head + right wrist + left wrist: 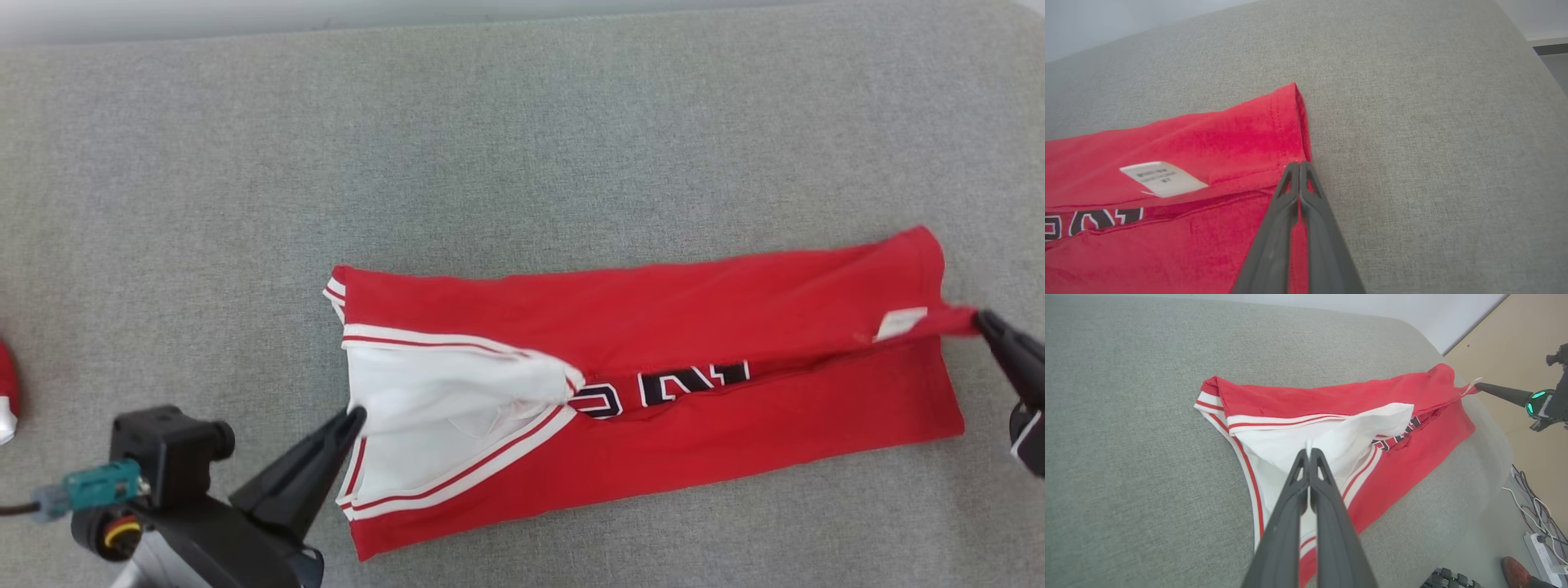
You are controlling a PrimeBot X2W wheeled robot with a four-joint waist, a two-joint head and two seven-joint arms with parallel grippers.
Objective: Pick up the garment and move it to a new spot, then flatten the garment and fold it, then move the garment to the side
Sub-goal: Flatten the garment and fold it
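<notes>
Head view: red garment (694, 327) lies lengthwise on grey cushion (522, 131); left gripper (355, 418) pinches its white end, right gripper (982, 320) the hem. Left wrist view: jaws clamped on white cloth; floor cables (1535, 510) appear. Right wrist view: clamped at hem corner, care label (1163, 179) close. Likely limp, light; grip edges.

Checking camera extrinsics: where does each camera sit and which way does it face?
Head view: on the head, facing down at the garment on the grey cushion; left end effector lower left, right end effector at right edge.
Left wrist view: on that wrist, looking along its shut fingers at the garment's white-trimmed end; right end effector beyond.
Right wrist view: on that wrist, looking along its shut fingers at the hem beside the white label.
Shared: head and left wrist views show both end effectors pinching opposite ends.
</notes>
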